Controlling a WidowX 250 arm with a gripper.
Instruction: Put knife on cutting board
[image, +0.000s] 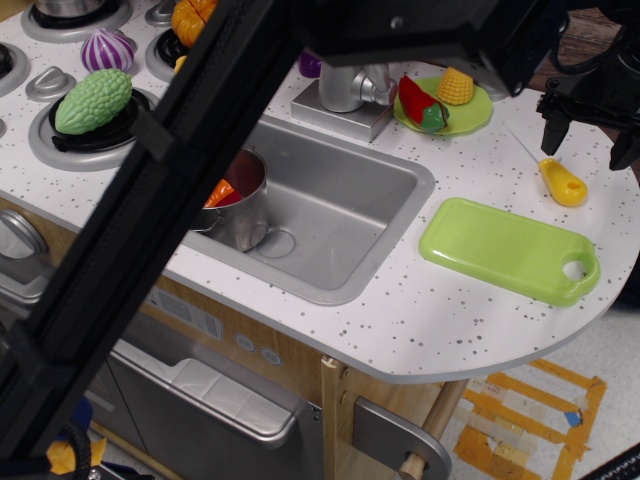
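The knife (562, 182) lies on the white speckled counter at the right, its yellow handle toward the front and its thin whitish blade pointing back left. The light-green cutting board (500, 248) lies flat just in front of it, with its hole at the right end. Nothing is on the board. My black gripper (588, 140) hangs at the right edge, just above and behind the knife handle. Its fingers (551, 132) are spread apart and hold nothing.
A grey sink (345, 205) holds a metal pot (240, 200) with orange and red food. A round green plate (480, 115) with corn and a red pepper sits behind the knife. A faucet base (350, 95) stands beside it. My black arm (150, 220) crosses the left of the view.
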